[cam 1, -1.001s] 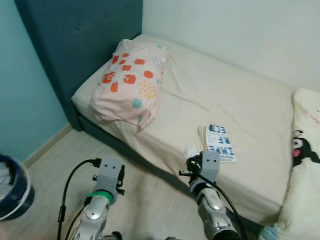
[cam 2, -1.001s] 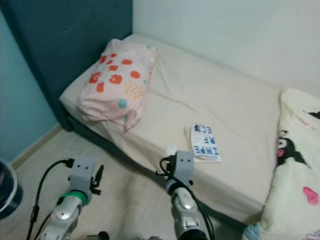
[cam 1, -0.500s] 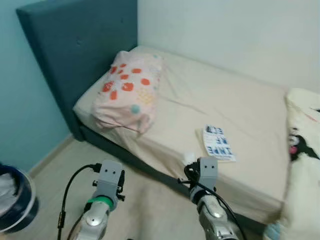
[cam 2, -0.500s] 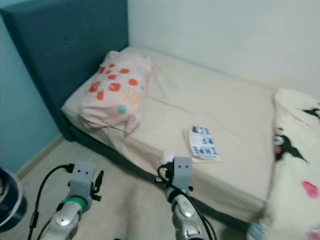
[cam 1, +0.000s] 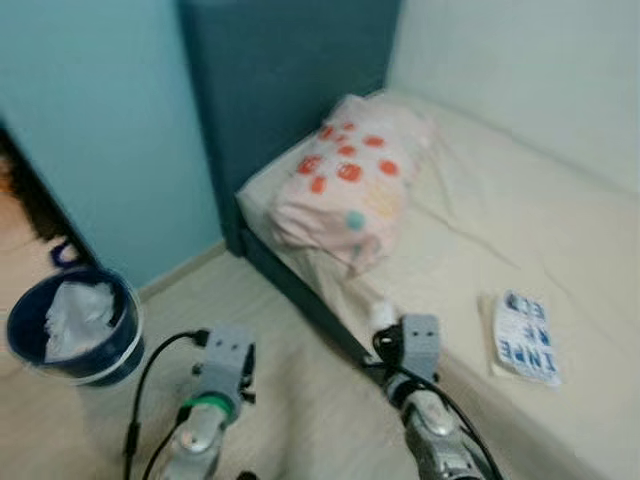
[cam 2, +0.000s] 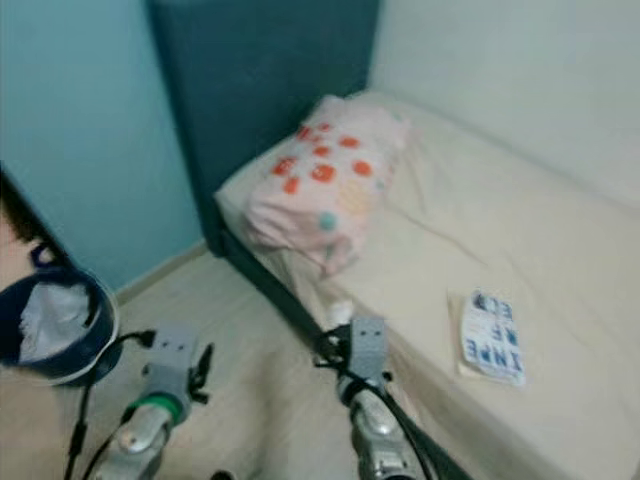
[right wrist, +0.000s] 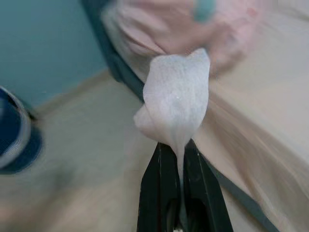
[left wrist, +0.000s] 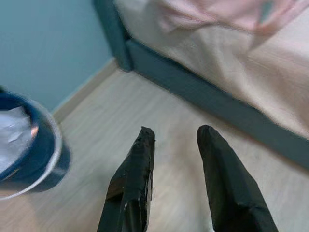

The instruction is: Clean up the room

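Tissue [right wrist: 177, 94], white, crumpled: pinched between the closed fingers of my right end effector [right wrist: 176, 154], held above the floor [left wrist: 159, 125] just beside the bed [cam 1: 560, 240] edge.

Bin [cam 1: 70, 330], dark blue, round, on the floor near the teal wall [cam 1: 90, 120] on my left: I see white crumpled material [cam 1: 75, 312] inside it.

Left end effector [left wrist: 175, 137]: fingers parted, nothing between them, hovering over the floor between bin and bed frame.

Pillow [cam 1: 355, 185], pink with orange and teal spots: at the head of the bed against the dark headboard [cam 1: 280, 70].

Book [cam 1: 525, 340], white cover with blue lettering: lying flat on the bed sheet, well apart from the pillow.
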Controlling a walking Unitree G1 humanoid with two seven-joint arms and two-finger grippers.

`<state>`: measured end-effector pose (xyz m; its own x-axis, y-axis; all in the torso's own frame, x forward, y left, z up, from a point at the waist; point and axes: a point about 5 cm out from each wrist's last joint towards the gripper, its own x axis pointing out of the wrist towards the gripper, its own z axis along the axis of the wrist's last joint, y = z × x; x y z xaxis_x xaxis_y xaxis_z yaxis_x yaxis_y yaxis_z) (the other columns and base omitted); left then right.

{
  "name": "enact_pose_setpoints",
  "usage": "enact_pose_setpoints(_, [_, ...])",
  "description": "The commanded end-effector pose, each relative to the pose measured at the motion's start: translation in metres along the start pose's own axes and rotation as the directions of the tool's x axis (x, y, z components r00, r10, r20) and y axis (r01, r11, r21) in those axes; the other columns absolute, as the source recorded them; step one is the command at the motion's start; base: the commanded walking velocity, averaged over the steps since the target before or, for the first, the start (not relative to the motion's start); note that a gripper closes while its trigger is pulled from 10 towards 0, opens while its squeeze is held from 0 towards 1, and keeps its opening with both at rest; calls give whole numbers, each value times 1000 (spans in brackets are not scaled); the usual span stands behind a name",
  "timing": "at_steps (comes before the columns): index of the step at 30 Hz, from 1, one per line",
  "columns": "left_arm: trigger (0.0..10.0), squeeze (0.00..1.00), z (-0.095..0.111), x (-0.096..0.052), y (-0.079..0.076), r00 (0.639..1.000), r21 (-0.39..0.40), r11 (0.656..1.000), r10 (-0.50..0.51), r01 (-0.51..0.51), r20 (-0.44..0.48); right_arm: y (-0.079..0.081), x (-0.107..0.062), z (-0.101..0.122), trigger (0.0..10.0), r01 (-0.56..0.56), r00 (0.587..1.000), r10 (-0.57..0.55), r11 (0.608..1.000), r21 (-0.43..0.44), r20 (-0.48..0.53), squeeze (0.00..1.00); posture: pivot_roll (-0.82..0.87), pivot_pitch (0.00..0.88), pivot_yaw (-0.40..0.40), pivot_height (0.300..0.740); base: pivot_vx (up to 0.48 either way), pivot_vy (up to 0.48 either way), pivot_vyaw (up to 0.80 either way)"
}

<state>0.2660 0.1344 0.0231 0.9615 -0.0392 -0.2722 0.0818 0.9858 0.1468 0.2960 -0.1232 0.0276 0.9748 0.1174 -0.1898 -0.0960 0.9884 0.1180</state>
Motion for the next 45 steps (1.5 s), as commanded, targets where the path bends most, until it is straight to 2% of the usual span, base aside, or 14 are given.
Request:
enact_pose_setpoints(1, [10000,0,-6,-3,-3,1000,-7,1000,0,0,-22,-5,-7,-13,10000,16,999,-16,1000,9,-48,0,27,26,4,740,0,0,800])
enact_pose_setpoints(10, [10000,0,-6,-5,-3,1000,-9,1000,1,-2,-24,-2,-9,-15,10000,11,999,-11,1000,8,-50,0,29,32,1,740,0,0,800])
enact_pose_setpoints(27, [10000,0,-4,-2,-4,1000,-29,1000,-3,2,-20,-8,-11,-15,10000,30,999,-29,1000,7,-44,0,18,24,12,740,0,0,800])
enact_pose_setpoints(30, [10000,0,-3,-2,-5,1000,-39,999,-16,16,-9,-8,-11,-15,10000,41,999,-39,997,58,-33,0,18,22,9,740,0,0,0])
enact_pose_setpoints(45, [10000,0,-1,-2,-4,1000,-54,998,-20,20,5,-7,-10,-13,10000,18,999,-18,1000,11,-29,0,20,28,8,740,257,0,0])
